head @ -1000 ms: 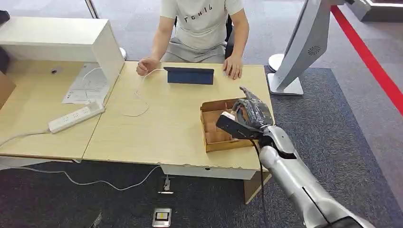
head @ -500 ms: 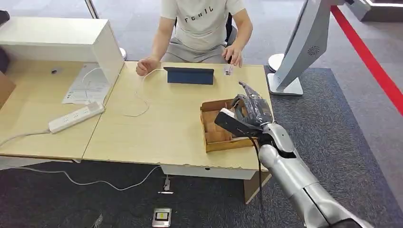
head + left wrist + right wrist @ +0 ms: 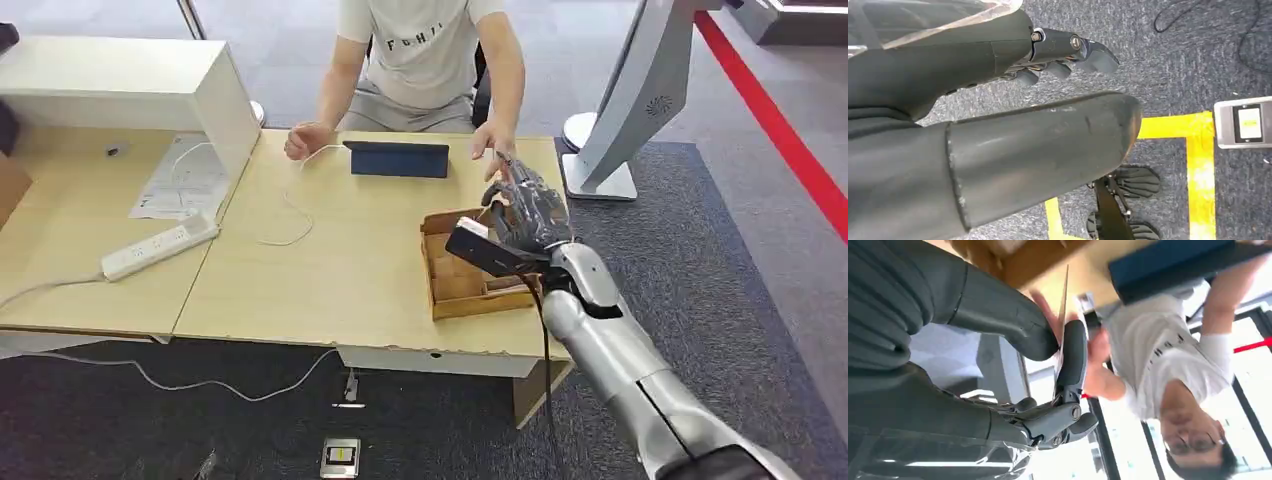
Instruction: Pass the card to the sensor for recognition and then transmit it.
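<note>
Right wrist view: right hand [image 3: 1048,360] pinches the card [image 3: 1063,315] (edge-on).

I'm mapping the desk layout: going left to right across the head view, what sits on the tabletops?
White power strip → sheet of paper → white cable → dark blue sensor stand → cardboard box → robot's right hand.
</note>
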You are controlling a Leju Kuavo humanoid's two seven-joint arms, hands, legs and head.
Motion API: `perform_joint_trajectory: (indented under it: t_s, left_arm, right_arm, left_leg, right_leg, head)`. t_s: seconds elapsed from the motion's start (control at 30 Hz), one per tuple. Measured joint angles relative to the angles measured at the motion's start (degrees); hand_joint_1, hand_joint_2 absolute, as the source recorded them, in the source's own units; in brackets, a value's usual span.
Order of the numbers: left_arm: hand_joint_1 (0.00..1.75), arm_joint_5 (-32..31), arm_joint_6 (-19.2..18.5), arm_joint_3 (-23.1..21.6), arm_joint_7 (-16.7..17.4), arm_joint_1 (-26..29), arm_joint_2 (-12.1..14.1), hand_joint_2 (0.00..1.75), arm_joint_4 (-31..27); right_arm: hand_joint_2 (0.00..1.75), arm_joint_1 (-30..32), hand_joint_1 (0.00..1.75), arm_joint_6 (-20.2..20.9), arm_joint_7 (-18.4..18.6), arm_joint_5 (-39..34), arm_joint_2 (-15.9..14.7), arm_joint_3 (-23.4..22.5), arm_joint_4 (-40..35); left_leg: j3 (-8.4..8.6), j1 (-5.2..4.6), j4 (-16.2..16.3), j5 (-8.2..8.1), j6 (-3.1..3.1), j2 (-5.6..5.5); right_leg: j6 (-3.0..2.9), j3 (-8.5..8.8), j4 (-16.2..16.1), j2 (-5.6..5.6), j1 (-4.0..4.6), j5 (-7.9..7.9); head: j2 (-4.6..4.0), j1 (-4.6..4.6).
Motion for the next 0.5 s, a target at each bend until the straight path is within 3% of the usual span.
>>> perform_joint_trajectory:
  t_s: [0.13,0.23,0.5]
  left_arm:
    - [0.0,0.0,0.1,0.0,0.0,-0.4,-0.3,0.0,0.0]
    - [0.0,-0.1,0.1,-0.1,0.4,-0.6,-0.6,0.0,0.0]
    - [0.0,-1.3,-0.4,-0.4,1.0,-1.7,-0.8,0.0,0.0]
  right_arm:
    - [1.75,-7.2,1.75,0.4,-0.1,2.8,3.0,0.2,4.7]
    - [1.75,-11.0,1.75,0.7,1.9,4.5,4.9,0.5,8.0]
    - [1.75,-16.3,1.75,0.9,4.9,7.3,7.3,1.1,14.7]
  left_leg:
    - [0.01,0.02,0.0,0.03,-0.04,-0.02]
    - [0.01,0.02,0.0,0.04,-0.05,-0.02]
    - [0.0,0.02,0.0,0.03,-0.05,-0.03]
  right_leg:
    - [-0.01,0.01,0.0,0.0,0.01,0.0]
    - [-0.01,0.0,0.1,0.0,0.02,0.0]
    - [-0.01,-0.01,0.0,0.0,0.01,0.0]
  head:
    - [0.0,0.0]
    - [0.0,-0.02]
    - [0.02,-0.02]
